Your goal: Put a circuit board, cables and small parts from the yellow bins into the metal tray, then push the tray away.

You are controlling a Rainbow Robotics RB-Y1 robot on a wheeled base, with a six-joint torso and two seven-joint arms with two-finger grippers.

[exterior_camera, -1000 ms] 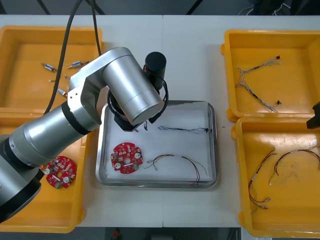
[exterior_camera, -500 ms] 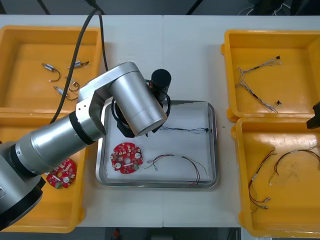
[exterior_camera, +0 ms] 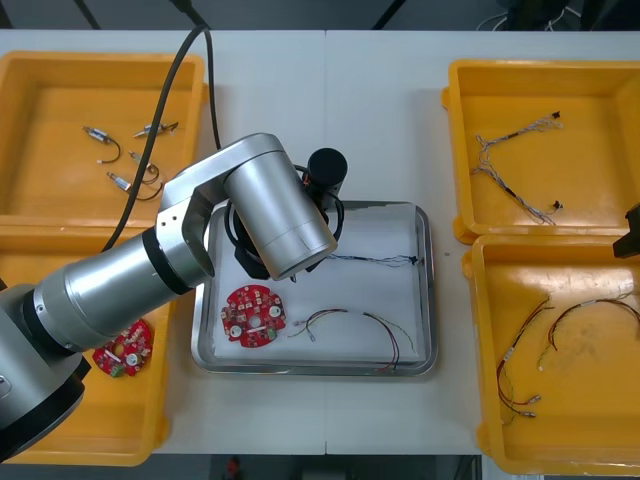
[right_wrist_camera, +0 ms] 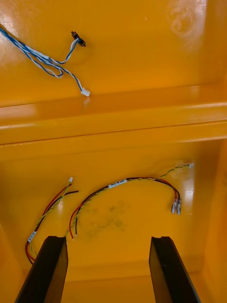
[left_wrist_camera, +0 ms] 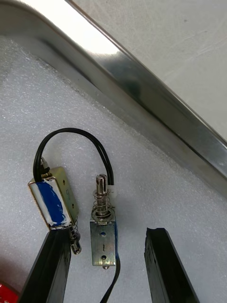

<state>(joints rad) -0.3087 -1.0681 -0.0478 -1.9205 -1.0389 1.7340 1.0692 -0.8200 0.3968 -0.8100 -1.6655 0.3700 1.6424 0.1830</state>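
L pincer (left_wrist_camera: 108,232) spread, empty, over metal tray (left_wrist_camera: 132,90) corner. Two small metal parts (left_wrist_camera: 103,241) lie on the liner, one btw its fingers. Judged light, rigid, slick; grip flat body sides, not the limp lead. R pincer (right_wrist_camera: 106,239) spread, idle over yellow bin (right_wrist_camera: 113,113).

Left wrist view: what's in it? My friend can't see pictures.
Two small metal parts with a black cable looping between them lie on the white inside of the metal tray, near its shiny rim. The left gripper hangs over them, jaws open.
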